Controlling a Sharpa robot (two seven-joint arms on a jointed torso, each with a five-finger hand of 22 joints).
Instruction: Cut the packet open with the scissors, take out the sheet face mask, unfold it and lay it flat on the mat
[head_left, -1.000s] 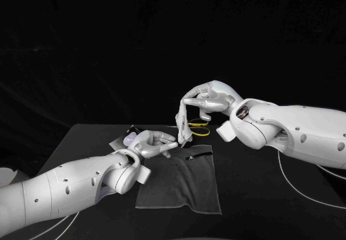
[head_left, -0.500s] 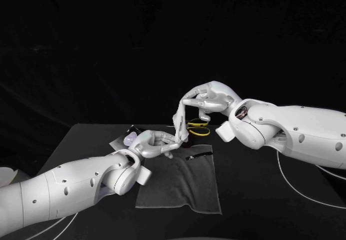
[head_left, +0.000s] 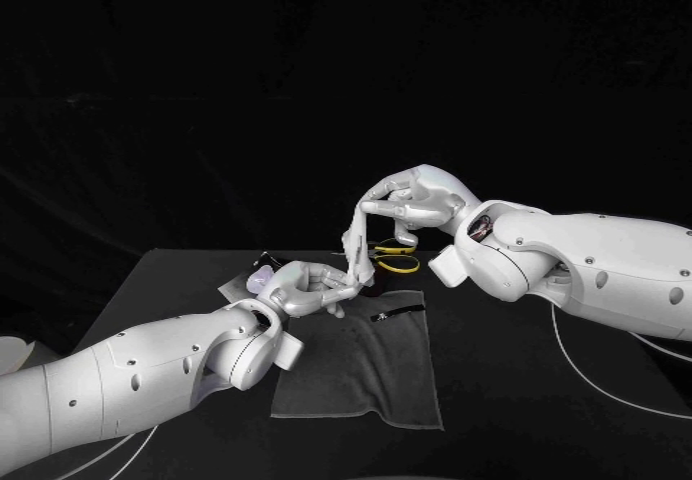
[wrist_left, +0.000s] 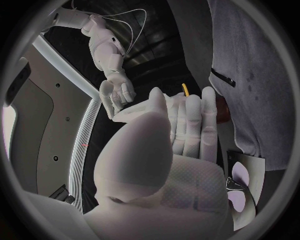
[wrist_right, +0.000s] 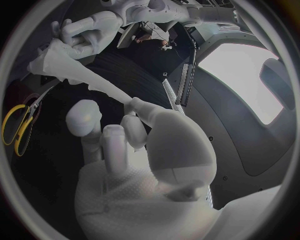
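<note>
The right hand (head_left: 418, 202) pinches the upper end of the twisted white sheet mask (head_left: 352, 243). The left hand (head_left: 307, 288) pinches its lower end.

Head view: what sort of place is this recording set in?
Probably a staged robot test bench, not a home: a black table against a black backdrop, a dark grey cloth mat laid out on it, and yellow-handled scissors beyond the mat.
</note>
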